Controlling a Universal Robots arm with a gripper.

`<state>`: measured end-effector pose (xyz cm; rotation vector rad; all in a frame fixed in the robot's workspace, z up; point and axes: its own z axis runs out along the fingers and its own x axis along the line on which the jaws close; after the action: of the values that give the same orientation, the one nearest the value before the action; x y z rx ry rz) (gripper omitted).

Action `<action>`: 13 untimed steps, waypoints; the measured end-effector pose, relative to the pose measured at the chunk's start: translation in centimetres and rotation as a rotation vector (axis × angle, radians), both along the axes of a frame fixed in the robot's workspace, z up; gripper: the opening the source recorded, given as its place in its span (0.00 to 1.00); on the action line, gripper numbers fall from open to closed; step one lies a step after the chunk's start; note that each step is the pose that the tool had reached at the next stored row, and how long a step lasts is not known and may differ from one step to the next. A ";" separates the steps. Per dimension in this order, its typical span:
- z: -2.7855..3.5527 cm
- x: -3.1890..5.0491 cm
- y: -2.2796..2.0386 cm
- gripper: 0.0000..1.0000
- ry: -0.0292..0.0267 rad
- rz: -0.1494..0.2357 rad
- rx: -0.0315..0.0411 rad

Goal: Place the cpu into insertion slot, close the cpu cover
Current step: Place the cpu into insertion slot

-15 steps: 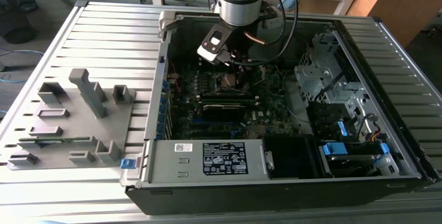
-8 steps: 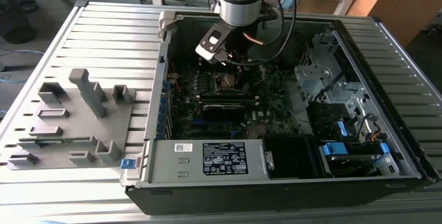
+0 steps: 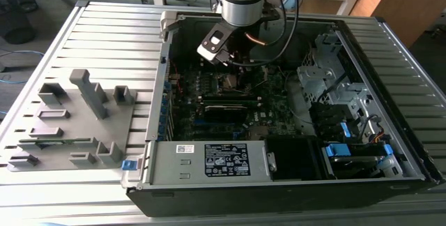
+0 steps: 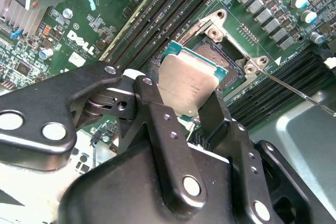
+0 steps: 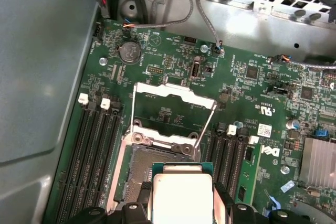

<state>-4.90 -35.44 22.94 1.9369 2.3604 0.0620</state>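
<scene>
Cpu (image 4: 189, 82) held flat between jaws of gripper (image 4: 178, 97), jaws closed to chip width on opposite edges. Slot (image 5: 143, 167) directly below and just ahead of jaws, pins exposed. Cover (image 5: 176, 93) flipped up, beyond slot from gripper. Wire lever (image 4: 299, 90) lifted, beside slot.

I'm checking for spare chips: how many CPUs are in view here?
1: the cpu, gripped by the tool at the open insertion slot, whose cpu cover stands raised. Others could be hidden under the arm.
</scene>
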 end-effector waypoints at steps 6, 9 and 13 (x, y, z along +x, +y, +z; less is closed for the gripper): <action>0.00 0.00 0.00 0.54 0.0000 -0.031 0.0000; -0.01 0.00 0.00 0.54 0.0001 -0.036 0.0000; 0.00 0.00 0.00 0.54 0.0001 -0.040 -0.0001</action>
<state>-4.90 -35.45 22.93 1.9829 2.3210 0.0592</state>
